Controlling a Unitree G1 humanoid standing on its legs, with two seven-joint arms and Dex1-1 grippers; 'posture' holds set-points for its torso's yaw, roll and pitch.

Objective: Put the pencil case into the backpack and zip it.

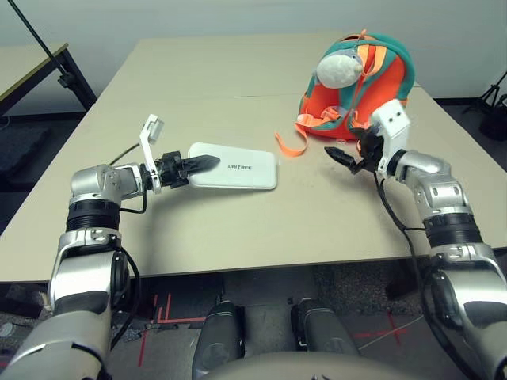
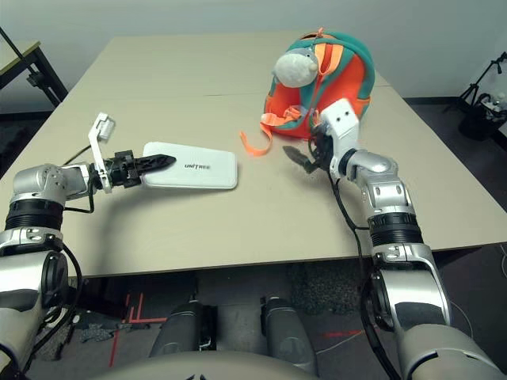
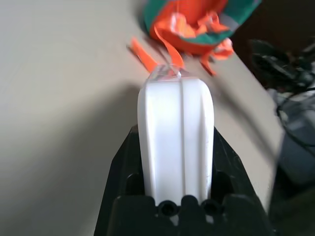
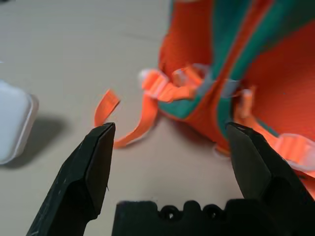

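**Case gripped, backpack untouched**

Your left gripper (image 1: 204, 165) clamps the pencil case (image 1: 234, 167) by its near end, at about nine o'clock from the backpack (image 1: 364, 79). Your right gripper (image 4: 170, 147) gapes wide, holding nothing, near the backpack's straps (image 4: 147, 105).

Head pair high over the table (image 1: 238, 229); wrist cameras close, both facing the backpack (image 4: 256, 64)
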